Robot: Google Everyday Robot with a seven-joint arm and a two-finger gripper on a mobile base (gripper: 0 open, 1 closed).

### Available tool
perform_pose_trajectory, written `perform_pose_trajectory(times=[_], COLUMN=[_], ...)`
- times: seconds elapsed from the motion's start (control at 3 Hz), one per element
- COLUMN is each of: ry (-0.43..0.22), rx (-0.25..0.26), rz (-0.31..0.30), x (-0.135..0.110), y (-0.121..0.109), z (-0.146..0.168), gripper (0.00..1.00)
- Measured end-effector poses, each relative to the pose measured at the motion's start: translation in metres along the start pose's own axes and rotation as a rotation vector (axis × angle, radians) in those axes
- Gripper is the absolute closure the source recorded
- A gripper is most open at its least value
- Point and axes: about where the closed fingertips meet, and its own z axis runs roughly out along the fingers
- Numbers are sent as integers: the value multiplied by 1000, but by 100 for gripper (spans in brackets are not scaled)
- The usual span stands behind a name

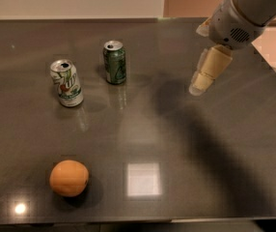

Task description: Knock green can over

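The green can (115, 62) stands upright on the dark table (176, 144), left of centre toward the back; it is dark green with a silver top. My gripper (200, 86) hangs over the table at the right, well to the right of the can and apart from it, its pale fingers (210, 69) pointing down and to the left. The arm comes in from the upper right corner.
A white-and-silver can with a green logo (67, 82) stands upright left of the green can. An orange (69, 178) lies near the front left. The table's right edge (273, 69) runs diagonally behind the arm.
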Motion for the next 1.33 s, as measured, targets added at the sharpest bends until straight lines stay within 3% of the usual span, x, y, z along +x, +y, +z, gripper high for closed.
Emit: perform_pose_trajectory(times=[0.67, 1.33], ry=[-196, -327], rx=[-9, -52], rz=[31, 52], x=[-67, -129], y=[-37, -55], z=[69, 131], gripper=[0, 0])
